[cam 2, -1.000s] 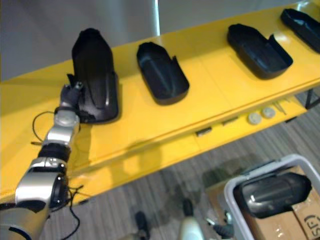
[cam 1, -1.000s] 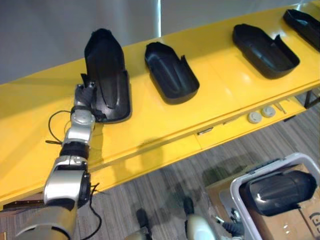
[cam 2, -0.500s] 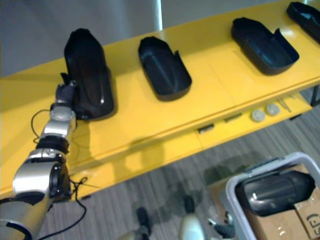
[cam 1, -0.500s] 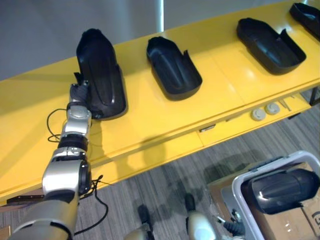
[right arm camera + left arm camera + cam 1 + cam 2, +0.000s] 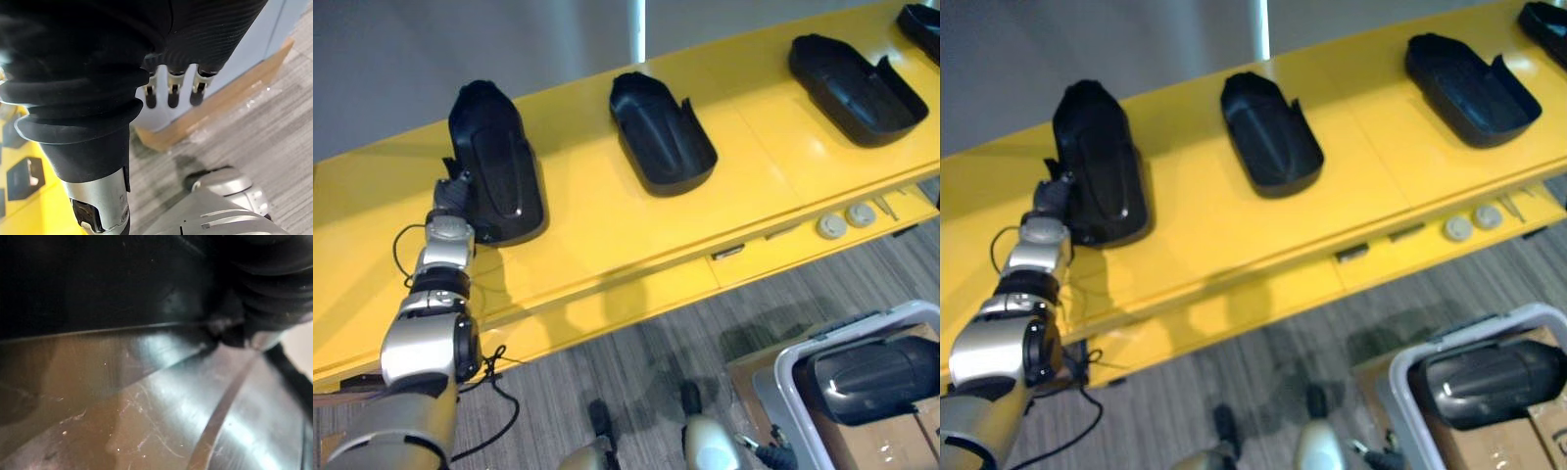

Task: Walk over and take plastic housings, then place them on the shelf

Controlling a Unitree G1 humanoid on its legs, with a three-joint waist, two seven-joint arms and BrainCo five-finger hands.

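Observation:
Several black plastic housings lie in a row on the yellow shelf (image 5: 607, 235). The leftmost housing (image 5: 494, 162) lies lengthwise, and my left hand (image 5: 450, 192) is against its left edge, near its lower end. In the left wrist view that housing's dark wall (image 5: 98, 279) is right in front of the camera, above the shelf surface (image 5: 146, 421). Other housings follow to the right: a second housing (image 5: 661, 132), a third housing (image 5: 852, 88) and one at the far right corner (image 5: 925, 15). My right hand (image 5: 171, 90) hangs over the floor, open and holding nothing.
A white bin (image 5: 783, 377) at the lower right holds another black housing (image 5: 867, 377), with a cardboard box (image 5: 744, 377) beside it. Two round discs (image 5: 832, 226) lie on the shelf's lower front ledge. Grey striped floor runs before the shelf.
The leftmost housing has come down lower and now sits further left of the second one, with my left hand still at its edge. The camera has shifted slightly.

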